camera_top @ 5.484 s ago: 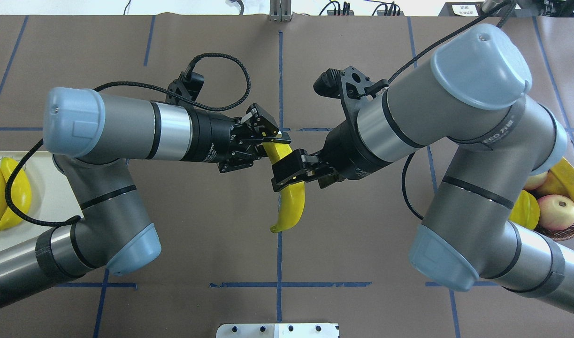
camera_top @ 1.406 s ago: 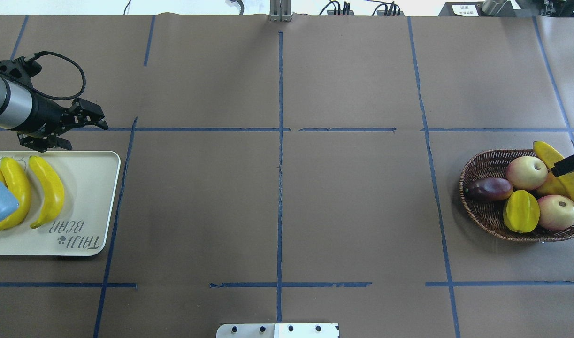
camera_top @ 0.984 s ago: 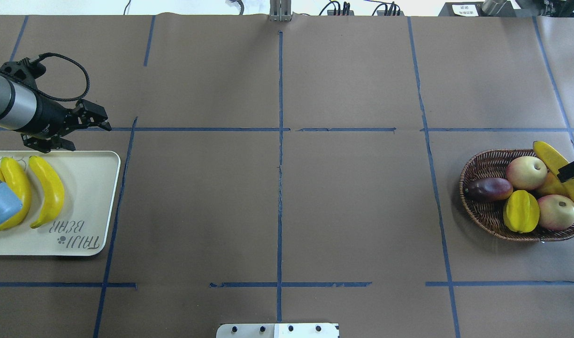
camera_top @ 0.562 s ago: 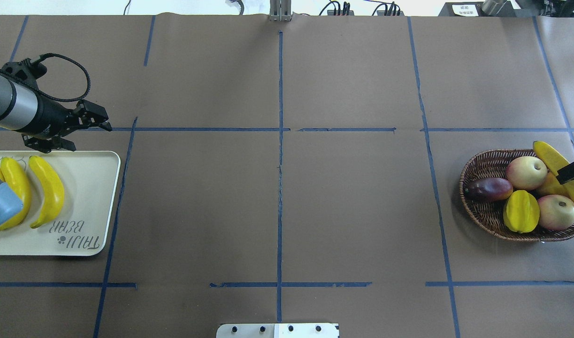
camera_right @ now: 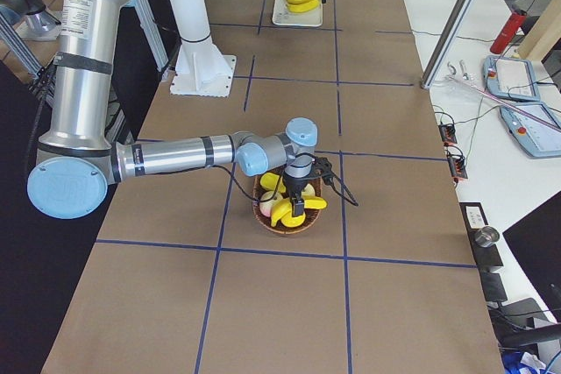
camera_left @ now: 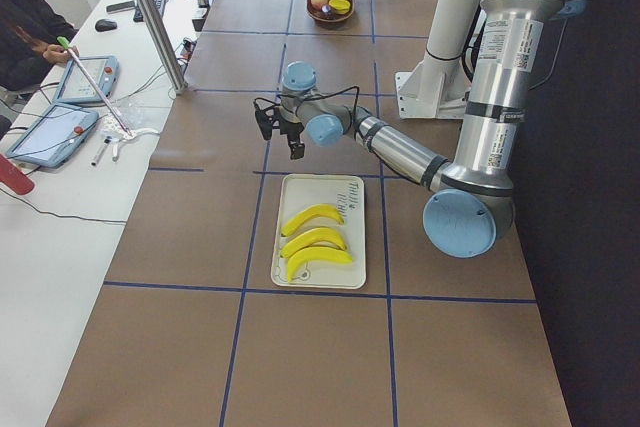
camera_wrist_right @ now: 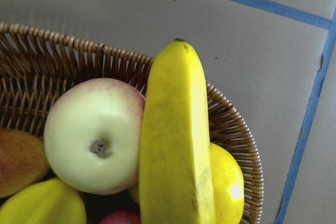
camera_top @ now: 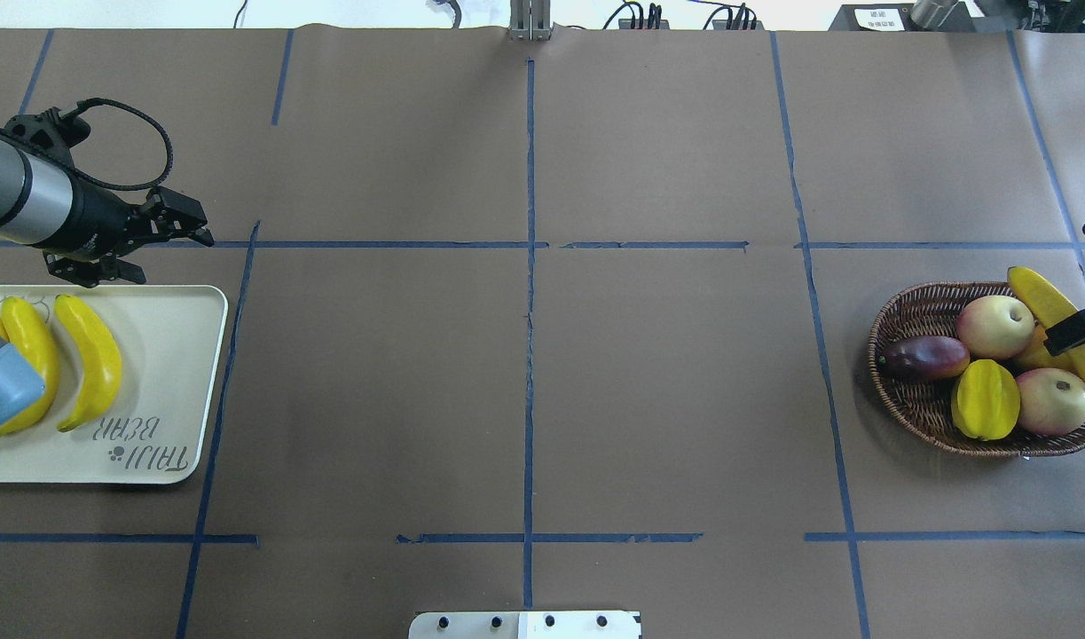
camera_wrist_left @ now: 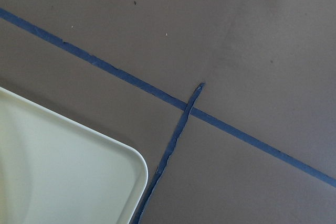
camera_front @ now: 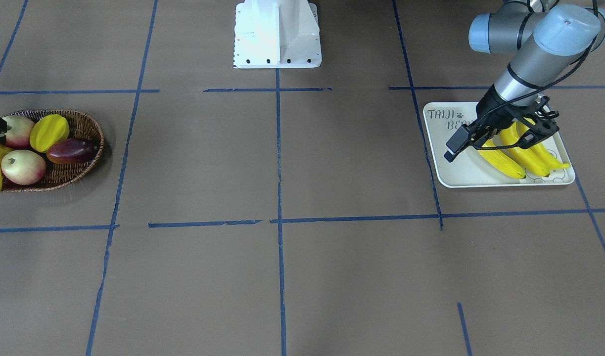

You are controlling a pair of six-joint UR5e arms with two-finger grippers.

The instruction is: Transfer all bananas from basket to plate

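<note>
Three bananas [camera_front: 522, 153] lie side by side on the off-white plate [camera_top: 169, 355] at the table's left end. My left gripper [camera_top: 165, 256] hangs open and empty just beyond the plate's far edge. One more banana [camera_top: 1034, 288] rests across the fruit in the wicker basket [camera_top: 901, 311] at the right end. My right gripper [camera_right: 298, 206] is down over this banana, jaws on either side of it. Overhead, only one of its fingers [camera_top: 1074, 328] shows at the frame edge. The right wrist view shows that banana [camera_wrist_right: 176, 145] mid-frame.
The basket also holds two apples [camera_top: 994, 327], a starfruit [camera_top: 986, 399] and a dark purple fruit [camera_top: 923, 357]. My left arm's elbow [camera_top: 1, 399] overhangs the plate's left part. The robot base [camera_front: 277, 34] stands mid-table. A person [camera_left: 25, 32] sits beside tablets.
The banana the left gripper held mid-table 5.5 s ago now lies on the plate. Over the last second the left gripper barely moved. The right finger slid slightly nearer along the basket banana.
</note>
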